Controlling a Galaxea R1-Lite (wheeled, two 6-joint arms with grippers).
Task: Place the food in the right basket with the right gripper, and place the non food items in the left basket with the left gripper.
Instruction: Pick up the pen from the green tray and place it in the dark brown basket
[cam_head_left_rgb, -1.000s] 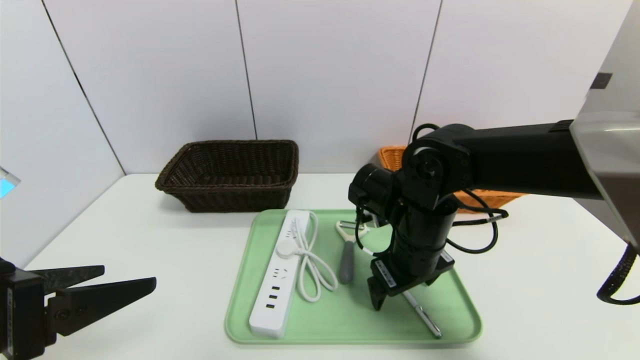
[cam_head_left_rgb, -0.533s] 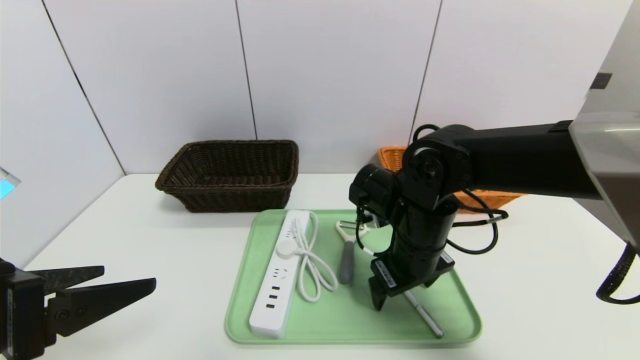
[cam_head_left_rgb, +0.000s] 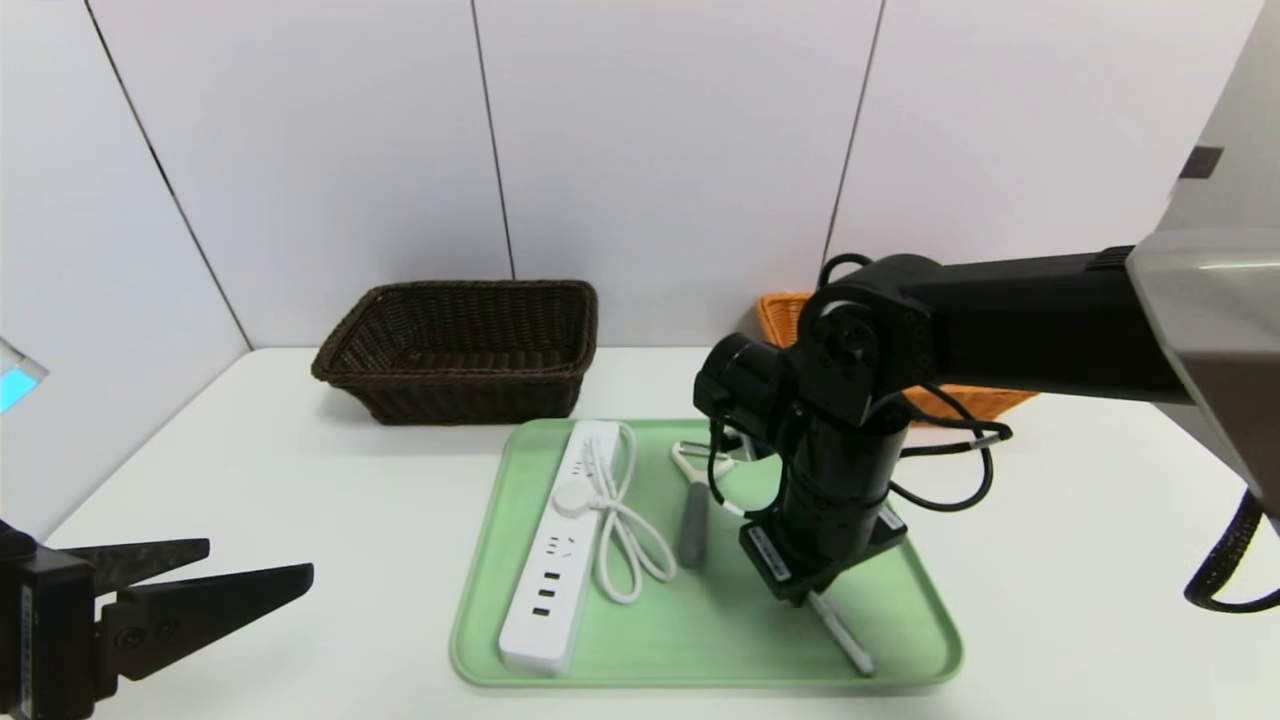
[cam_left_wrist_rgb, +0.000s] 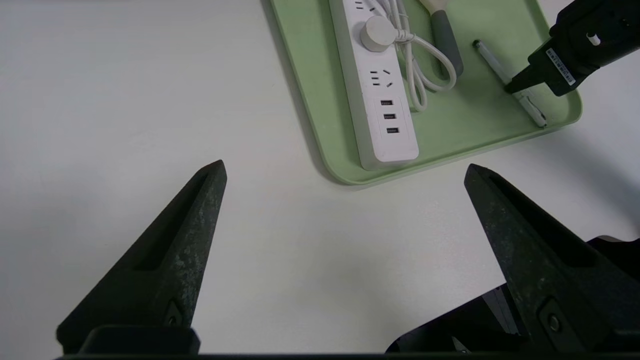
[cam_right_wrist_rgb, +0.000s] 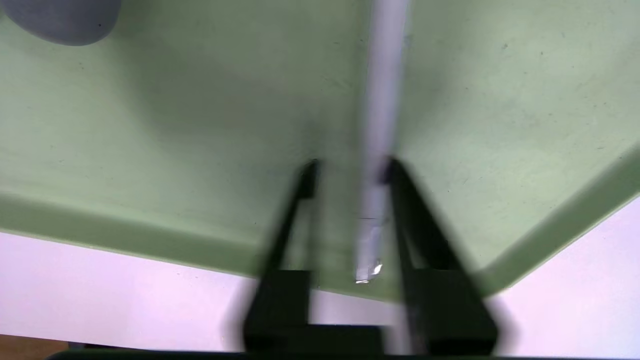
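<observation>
A smooth white table (cam_head_left_rgb: 300, 480) runs back to a wall of plain pale panels (cam_head_left_rgb: 660, 150) split by thin dark seams. At the near left, the left gripper (cam_head_left_rgb: 255, 565) hangs well above bare table, its two dark fingers (cam_left_wrist_rgb: 165, 260) spread wide with nothing between them. Farther back stands the dark brown woven basket (cam_head_left_rgb: 460, 345), close to the wall. Right of it, nearer the robot, lies the pale green tray (cam_head_left_rgb: 700, 640), holding a white power strip (cam_head_left_rgb: 555, 550) with its cord looped beside it, then a peeler (cam_head_left_rgb: 692, 505) with a grey handle, then a slim silver pen (cam_head_left_rgb: 840, 630) toward the tray's near right corner. The right gripper (cam_head_left_rgb: 805, 598) points straight down onto the tray, and the right wrist view shows its fingers (cam_right_wrist_rgb: 415, 220) drawn in around the pen, which lies flat on the tray. A small white label on this gripper's body carries print too fine to read. Behind the right arm, the orange basket (cam_head_left_rgb: 785, 315) sits by the wall, mostly hidden.
</observation>
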